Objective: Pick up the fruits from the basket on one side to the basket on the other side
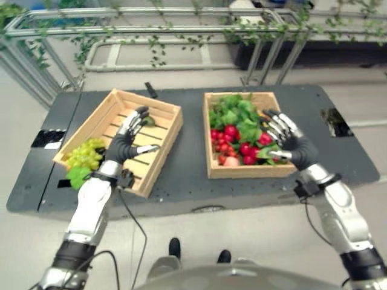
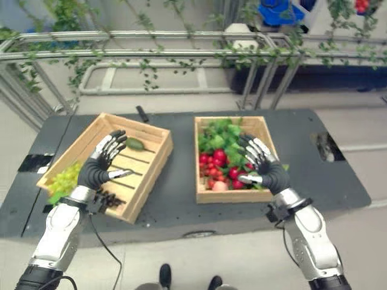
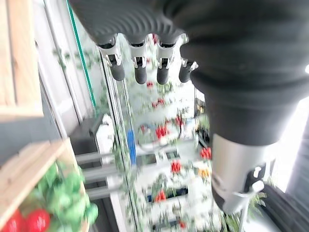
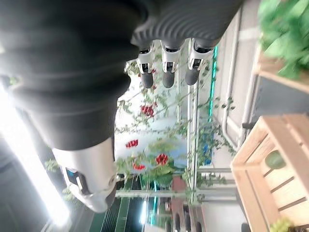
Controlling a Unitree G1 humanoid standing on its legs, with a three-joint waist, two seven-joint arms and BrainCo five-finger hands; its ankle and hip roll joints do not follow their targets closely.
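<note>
Both hands hover empty, so the pick has yet to begin: right hand point(image 2: 266, 166), fingers spread, hangs above the full right crate point(image 2: 266, 125) of red fruits point(image 2: 219, 156) and leaves; it must drop and close on one. Left hand point(image 2: 100, 162) spreads relaxed over the left crate point(image 2: 154, 158), holding green grapes point(image 2: 65, 176) and one green fruit point(image 2: 135, 144).

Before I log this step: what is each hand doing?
Left hand: open, holding nothing.
Right hand: open, holding nothing.
</note>
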